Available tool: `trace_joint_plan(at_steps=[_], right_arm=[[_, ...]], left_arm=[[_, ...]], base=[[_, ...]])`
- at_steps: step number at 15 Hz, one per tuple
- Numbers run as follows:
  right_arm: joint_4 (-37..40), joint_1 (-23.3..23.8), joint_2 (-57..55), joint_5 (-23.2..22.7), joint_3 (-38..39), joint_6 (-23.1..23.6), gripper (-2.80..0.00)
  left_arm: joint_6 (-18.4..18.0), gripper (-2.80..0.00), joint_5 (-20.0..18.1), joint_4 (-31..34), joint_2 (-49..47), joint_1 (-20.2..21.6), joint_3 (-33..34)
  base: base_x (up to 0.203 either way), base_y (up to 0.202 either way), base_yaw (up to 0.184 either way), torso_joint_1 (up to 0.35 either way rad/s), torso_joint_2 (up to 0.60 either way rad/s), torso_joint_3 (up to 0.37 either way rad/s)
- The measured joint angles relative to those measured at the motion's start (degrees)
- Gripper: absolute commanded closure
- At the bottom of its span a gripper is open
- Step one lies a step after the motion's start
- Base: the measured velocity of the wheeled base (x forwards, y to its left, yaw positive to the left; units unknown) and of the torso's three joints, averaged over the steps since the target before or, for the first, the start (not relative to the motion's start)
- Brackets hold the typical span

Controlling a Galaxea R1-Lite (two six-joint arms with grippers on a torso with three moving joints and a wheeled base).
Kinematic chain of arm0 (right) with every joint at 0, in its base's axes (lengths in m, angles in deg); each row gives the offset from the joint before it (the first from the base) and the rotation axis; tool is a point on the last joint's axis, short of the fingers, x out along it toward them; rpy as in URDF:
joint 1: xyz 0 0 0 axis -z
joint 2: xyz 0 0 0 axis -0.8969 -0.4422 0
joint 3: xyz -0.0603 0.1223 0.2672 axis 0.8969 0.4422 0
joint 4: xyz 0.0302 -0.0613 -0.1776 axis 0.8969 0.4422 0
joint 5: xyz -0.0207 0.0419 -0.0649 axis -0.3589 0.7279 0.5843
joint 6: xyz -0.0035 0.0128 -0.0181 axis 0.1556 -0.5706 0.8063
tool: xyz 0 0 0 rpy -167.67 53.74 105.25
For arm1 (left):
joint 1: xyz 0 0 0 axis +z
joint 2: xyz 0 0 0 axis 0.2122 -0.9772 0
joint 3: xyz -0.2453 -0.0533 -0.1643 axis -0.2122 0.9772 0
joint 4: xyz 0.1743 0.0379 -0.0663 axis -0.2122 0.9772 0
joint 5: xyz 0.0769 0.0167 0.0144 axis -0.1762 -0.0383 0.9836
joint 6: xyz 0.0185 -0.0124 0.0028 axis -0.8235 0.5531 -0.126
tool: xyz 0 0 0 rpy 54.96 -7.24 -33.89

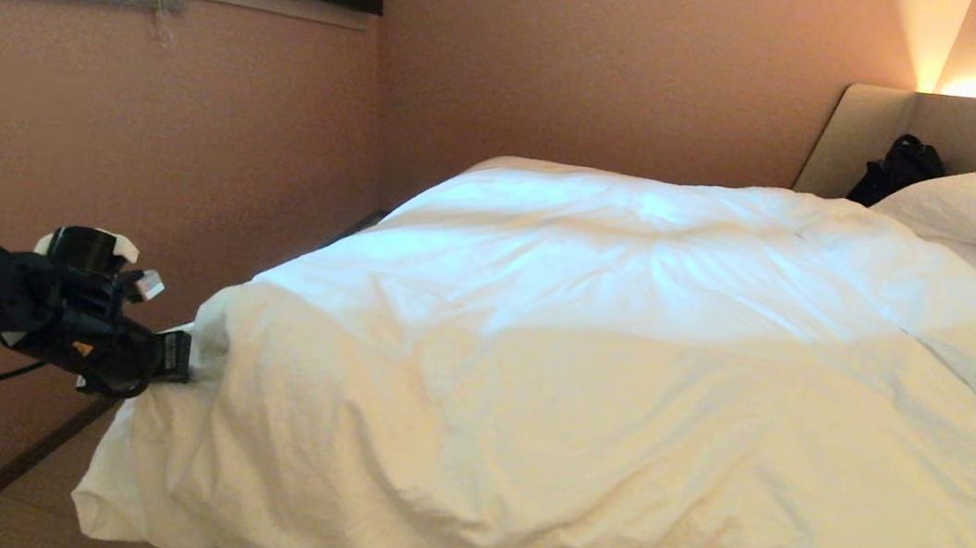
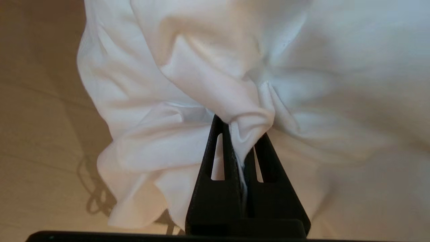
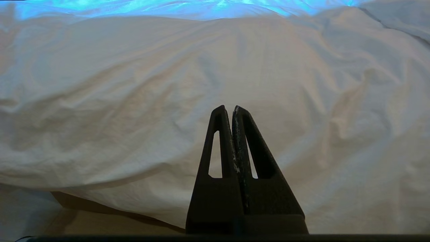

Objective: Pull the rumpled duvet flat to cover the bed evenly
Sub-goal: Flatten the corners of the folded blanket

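The left pincer is clamped on a bunched fold at the near-left corner of the duvet, which lies rumpled over the bed, while the right pincer, pressed together and empty, hangs near the duvet's near edge.
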Motion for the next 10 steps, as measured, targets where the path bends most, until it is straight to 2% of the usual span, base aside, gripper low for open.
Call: trace_joint_plan(at_steps=[3,5,10], right_arm=[[0.0,0.0,0.0,0.0,0.0,0.0,0.0],[0.0,0.0,0.0,0.0,0.0,0.0,0.0],[0.0,0.0,0.0,0.0,0.0,0.0,0.0]], left_arm=[[1.0,0.0,-0.1,1.0,4.7,-1.6,-3.2],[2.2,0.0,-0.2,3.5,7.7,-3.5,-9.4],[6.4,0.0,-0.2,12.7,9.4,-9.9,-35.3]], base=[[0.0,0.0,0.0,0.0,0.0,0.0],[0.0,0.0,0.0,0.0,0.0,0.0],[0.0,0.0,0.0,0.0,0.0,0.0]])
